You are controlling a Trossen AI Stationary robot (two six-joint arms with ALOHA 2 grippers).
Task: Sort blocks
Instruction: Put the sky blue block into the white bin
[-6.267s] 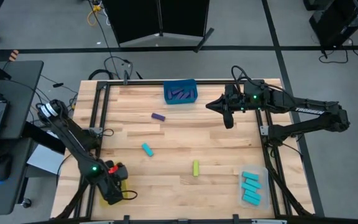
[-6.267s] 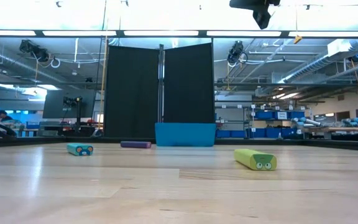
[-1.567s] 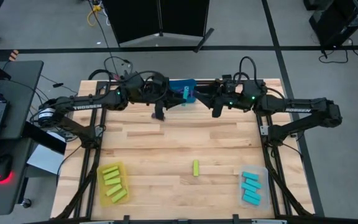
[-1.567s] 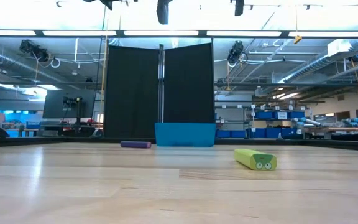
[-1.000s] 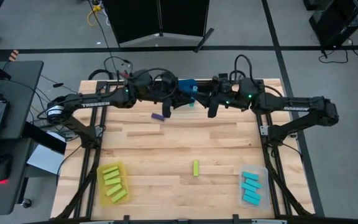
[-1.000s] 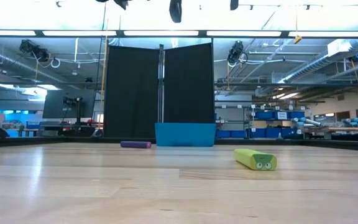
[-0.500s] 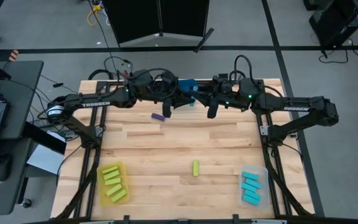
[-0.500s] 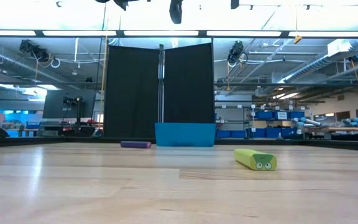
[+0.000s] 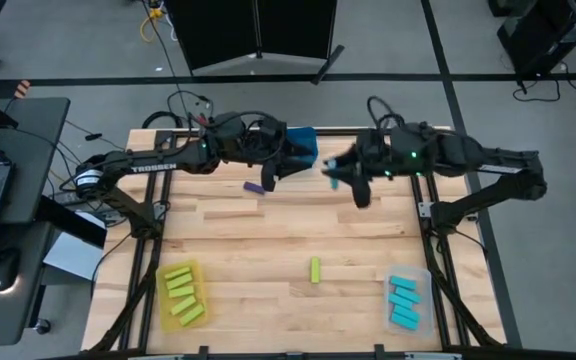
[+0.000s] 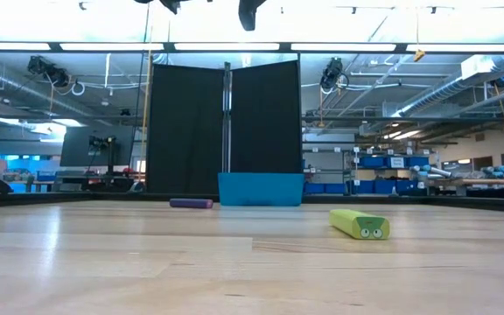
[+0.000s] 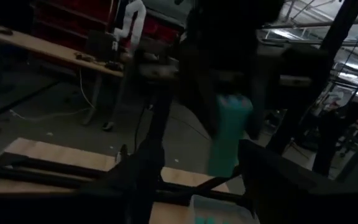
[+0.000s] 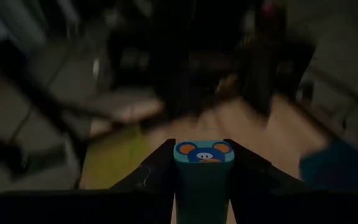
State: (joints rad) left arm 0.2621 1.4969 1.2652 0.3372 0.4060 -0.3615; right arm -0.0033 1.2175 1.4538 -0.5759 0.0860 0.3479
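The yellow bin [image 9: 180,295] at 7 o'clock on the table [image 9: 268,225] holds lime blocks, and one stray lime block [image 9: 315,270] lies near 6 o'clock, well apart from any bin. The left gripper [image 9: 272,170] hangs at 12 o'clock just beside the blue bin [image 9: 302,140], above the loose purple block [image 9: 254,187]; its fingers stand spread with nothing between them. The cyan block [image 12: 202,168] is pinched between the fingers of the right gripper [image 9: 333,172], which is aloft near 1 o'clock, just right of the blue bin; in the right wrist view the block sits centred in the grip, its printed end face outward. The step in hand appears to be the carry of this cyan block to the clear bin [image 9: 406,300] at 5 o'clock, where other cyan blocks already lie. To do it well, keep the grip firm and the block level, travel high enough to clear the table and the bin wall, stop over a bare part of the bin, lower close, then release. The left arm should wait until the right arm clears before descending on the purple block.
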